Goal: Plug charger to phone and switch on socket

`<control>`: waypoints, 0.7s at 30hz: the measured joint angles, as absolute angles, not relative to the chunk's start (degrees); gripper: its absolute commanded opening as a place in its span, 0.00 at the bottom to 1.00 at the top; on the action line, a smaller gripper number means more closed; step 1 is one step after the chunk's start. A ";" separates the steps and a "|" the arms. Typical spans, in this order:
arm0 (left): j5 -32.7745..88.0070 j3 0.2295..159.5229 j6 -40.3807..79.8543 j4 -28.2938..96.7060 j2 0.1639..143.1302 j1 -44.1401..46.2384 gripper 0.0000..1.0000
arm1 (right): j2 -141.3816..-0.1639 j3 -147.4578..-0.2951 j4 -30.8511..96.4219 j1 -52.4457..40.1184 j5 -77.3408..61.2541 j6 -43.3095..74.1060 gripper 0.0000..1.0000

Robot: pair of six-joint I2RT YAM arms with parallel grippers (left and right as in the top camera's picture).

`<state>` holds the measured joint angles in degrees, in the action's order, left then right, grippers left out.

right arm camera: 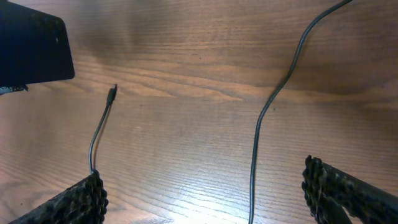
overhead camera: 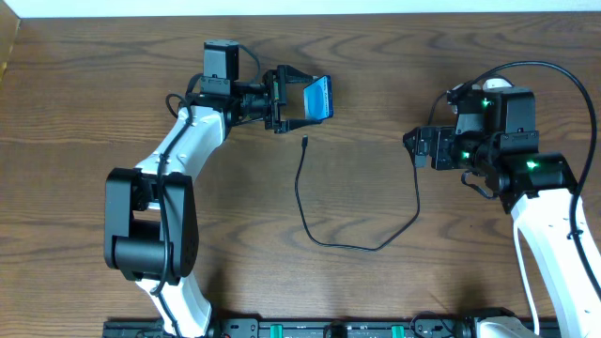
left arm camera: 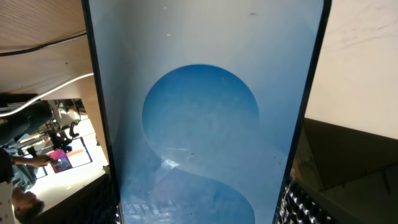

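My left gripper is shut on the phone and holds it tilted above the table at the back. Its blue screen with the round light shape fills the left wrist view, with the fingers on both long edges. The charger, a thin black cable, lies looped on the table with its connector tip just below the phone. My right gripper is open. In the right wrist view the cable runs between its fingers and the tip lies ahead. The socket is mostly hidden behind the right arm; a white bit shows.
The wooden table bears nothing else. A dark shape, the held phone and left gripper, shows at the top left of the right wrist view. A black rail runs along the front edge.
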<state>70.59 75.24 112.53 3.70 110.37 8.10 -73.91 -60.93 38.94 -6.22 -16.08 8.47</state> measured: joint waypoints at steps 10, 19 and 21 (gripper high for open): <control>70.59 75.24 111.22 3.70 110.37 8.10 0.65 | -73.91 -60.93 39.22 -6.22 -16.08 8.47 0.99; 70.59 75.24 110.74 3.68 110.37 8.10 0.65 | -73.93 -60.93 39.35 -6.22 -16.08 8.47 0.99; 70.59 75.24 110.74 3.68 110.37 8.10 0.65 | -73.93 -60.93 39.35 -6.22 -16.08 8.47 0.99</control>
